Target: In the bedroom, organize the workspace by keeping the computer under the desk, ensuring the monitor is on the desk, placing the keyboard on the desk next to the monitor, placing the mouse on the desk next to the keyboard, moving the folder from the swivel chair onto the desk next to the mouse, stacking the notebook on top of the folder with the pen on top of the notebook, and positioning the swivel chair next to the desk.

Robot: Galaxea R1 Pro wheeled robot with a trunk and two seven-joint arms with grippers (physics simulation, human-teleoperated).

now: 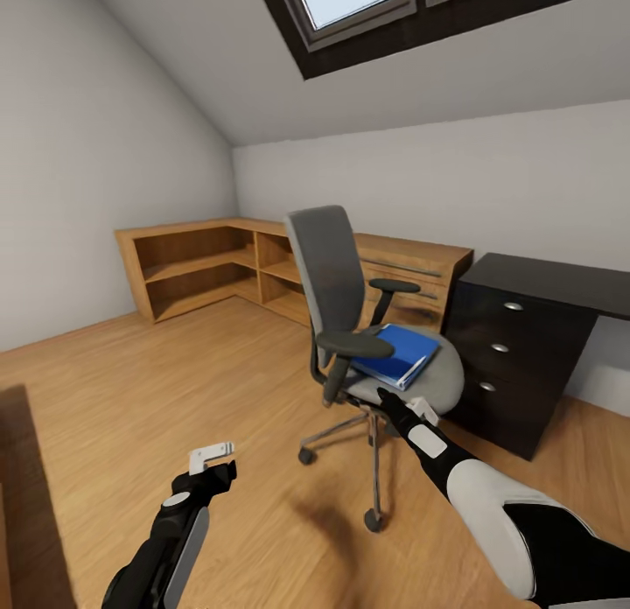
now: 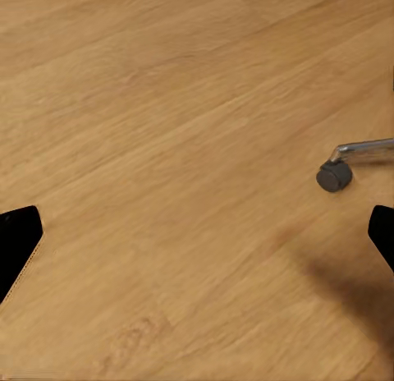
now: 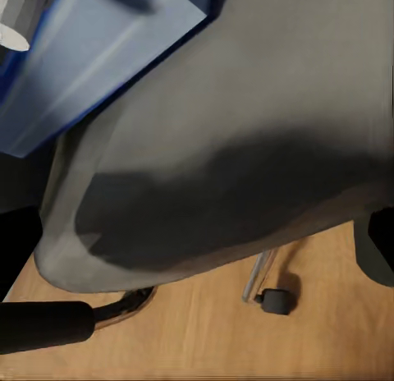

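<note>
Both arms reach forward in the head view; the right gripper (image 1: 395, 405) nears the swivel chair (image 1: 350, 329), whose seat carries the folder (image 1: 398, 353), beside the desk (image 1: 525, 346). Left wrist view: fingers spread above bare floor (image 2: 164, 151). Right wrist view: fingers spread just over the seat edge.

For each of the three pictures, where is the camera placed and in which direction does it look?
Head view: high on the robot, looking forward and down at the swivel chair, folder and desk; both arms show.
Left wrist view: looks down at the floor and a castor.
Right wrist view: close above the seat and folder.
All three share the chair.
</note>
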